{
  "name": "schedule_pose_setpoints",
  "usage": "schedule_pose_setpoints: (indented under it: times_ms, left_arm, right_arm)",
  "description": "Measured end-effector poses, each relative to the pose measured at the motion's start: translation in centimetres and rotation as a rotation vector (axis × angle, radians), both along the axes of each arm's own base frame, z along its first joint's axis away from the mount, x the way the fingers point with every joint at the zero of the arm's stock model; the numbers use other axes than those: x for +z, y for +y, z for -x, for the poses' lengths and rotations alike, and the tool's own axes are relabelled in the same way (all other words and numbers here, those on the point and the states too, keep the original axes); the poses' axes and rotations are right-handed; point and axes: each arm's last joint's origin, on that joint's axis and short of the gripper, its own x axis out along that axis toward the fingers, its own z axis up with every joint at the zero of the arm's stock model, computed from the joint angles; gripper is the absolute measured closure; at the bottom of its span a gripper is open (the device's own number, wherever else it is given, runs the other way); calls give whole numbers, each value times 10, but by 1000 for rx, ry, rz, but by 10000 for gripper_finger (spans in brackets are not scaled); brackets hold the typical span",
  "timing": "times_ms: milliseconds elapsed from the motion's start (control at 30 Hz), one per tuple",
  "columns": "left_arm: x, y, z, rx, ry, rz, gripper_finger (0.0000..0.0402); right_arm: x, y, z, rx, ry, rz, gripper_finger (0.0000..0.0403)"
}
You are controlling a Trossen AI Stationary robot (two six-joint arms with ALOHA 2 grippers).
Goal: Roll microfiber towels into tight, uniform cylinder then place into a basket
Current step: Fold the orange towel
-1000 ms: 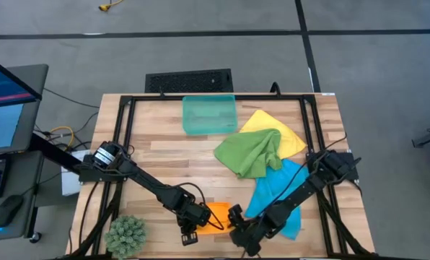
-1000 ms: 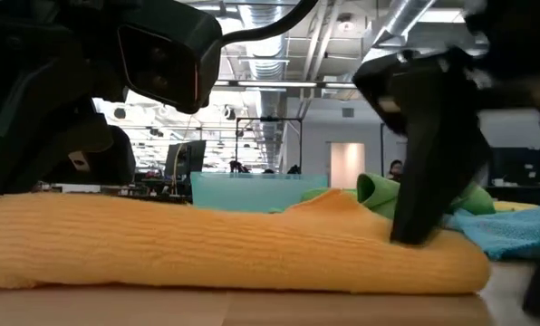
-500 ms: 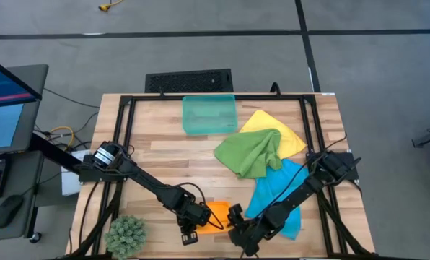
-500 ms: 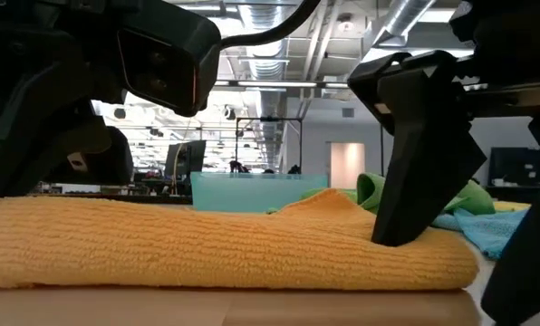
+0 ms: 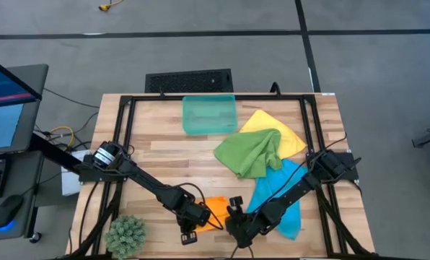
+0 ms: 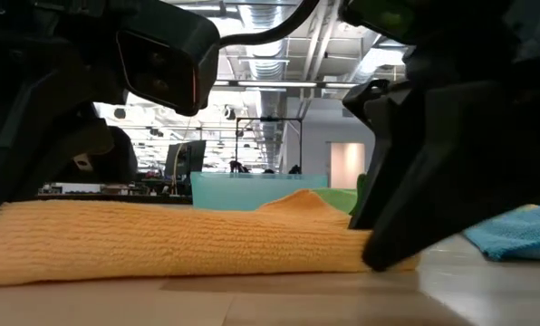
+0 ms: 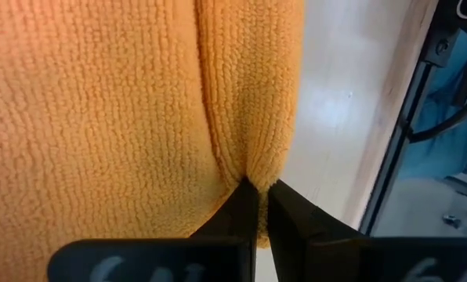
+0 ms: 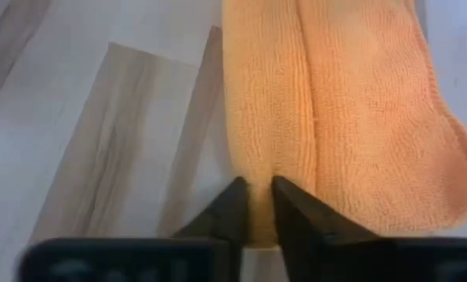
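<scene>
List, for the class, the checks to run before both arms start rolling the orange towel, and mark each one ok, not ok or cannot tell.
1. Left gripper pinches a fold of the orange towel: ok.
2. Right gripper is closed on the towel's edge: ok.
3. Orange towel lies flat on the table, not yet rolled: ok.
4. Basket stands at the table's far edge with nothing visible in it: ok.
5. Green towel, yellow towel and blue towel lie clear of the orange one: cannot tell; the right arm hides the blue towel's near edge.
</scene>
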Motion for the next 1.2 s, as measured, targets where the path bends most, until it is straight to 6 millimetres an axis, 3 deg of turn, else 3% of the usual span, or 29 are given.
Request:
schedule_pose_setpoints:
  times_ms: [67, 133, 300, 467, 700, 867, 1200]
  left_arm:
    - [0, -1, 1, -16, -13, -11, 395]
    - [0, -2, 1, -29, -23, -19, 394]
    - [0, -5, 3, -30, -37, -40, 381]
    - [0, -5, 3, -31, -38, -40, 357]
    - [1, -6, 2, -20, -37, -34, 287]
    - [1, -6, 2, -48, -50, -37, 248]
    - [5, -17, 8, -114, -106, -114, 243]
  right_arm:
    - [0, 0, 0, -12, -1, -8, 378]
    - [0, 0, 0, -16, 0, -14, 389]
    - [0, 1, 0, -39, 2, -41, 372]
    - [0, 1, 0, -39, 2, -45, 393]
    - [0, 1, 0, -63, 4, -69, 382]
    - [0, 2, 0, -79, 13, -102, 396]
    - [1, 3, 1, -103, 35, -166, 397]
